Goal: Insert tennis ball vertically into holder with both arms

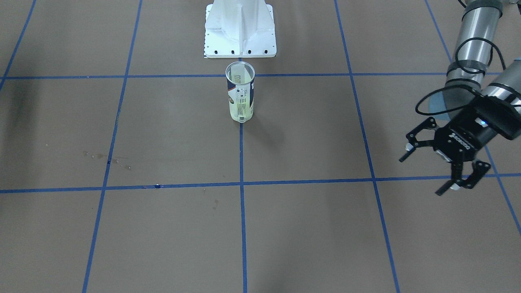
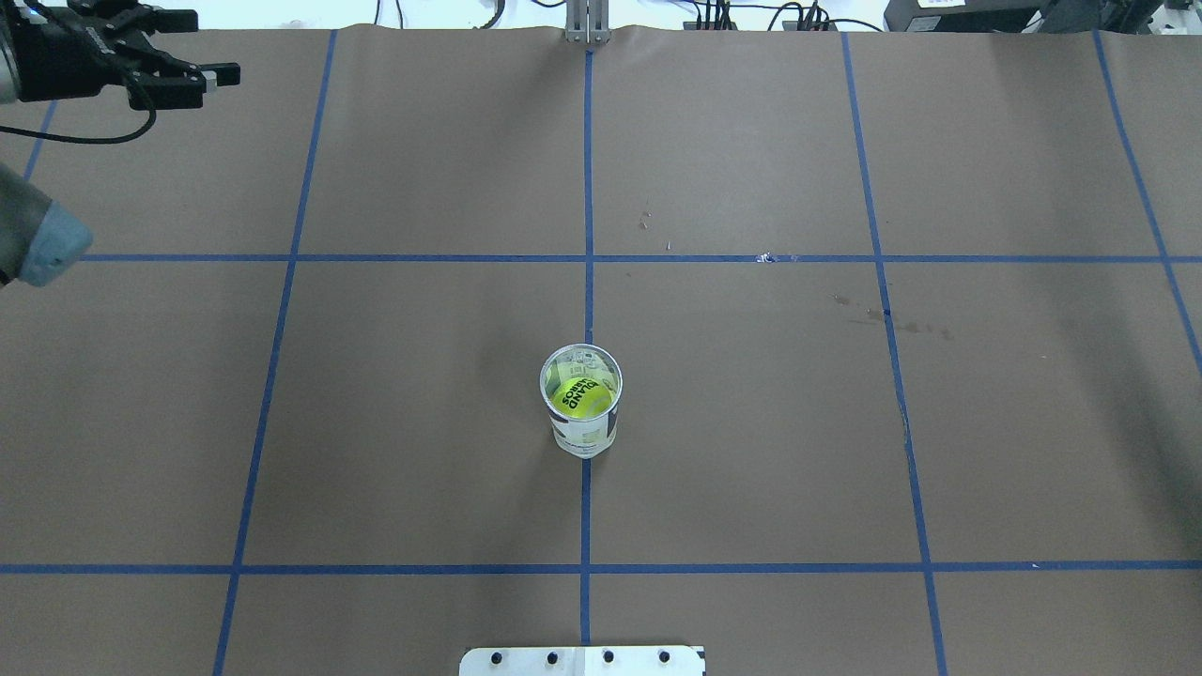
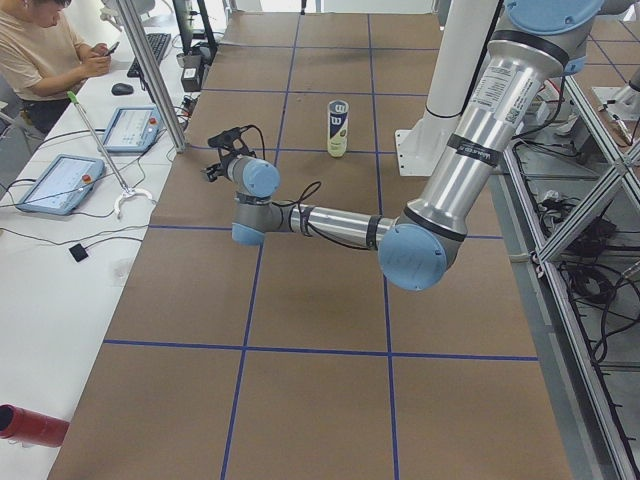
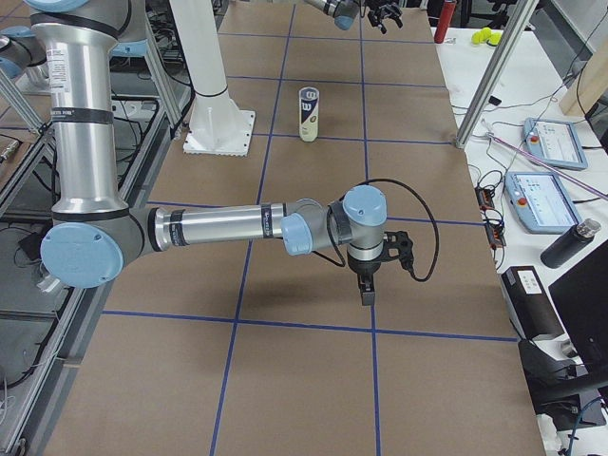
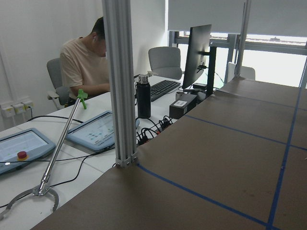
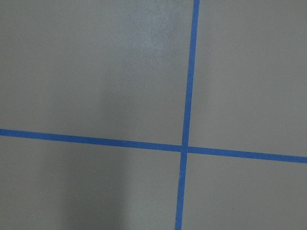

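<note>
The holder (image 2: 584, 434), a clear tube with a white and navy label, stands upright at the table's middle. It also shows in the front view (image 1: 241, 97) and both side views (image 3: 338, 128) (image 4: 308, 112). A yellow-green tennis ball (image 2: 584, 396) sits inside it. My left gripper (image 1: 423, 175) is open and empty, far off to my left near the table's far edge; it also shows overhead (image 2: 211, 47). My right gripper (image 4: 366, 290) shows only in the exterior right view, pointing down over the table on my right; it is open.
The white pedestal base (image 1: 240, 32) stands behind the holder. An aluminium post (image 5: 120, 81) rises at the table edge near my left gripper. An operator (image 3: 40, 50) sits at a side desk with tablets (image 3: 55, 182). Blue tape lines (image 6: 187, 146) grid the brown table.
</note>
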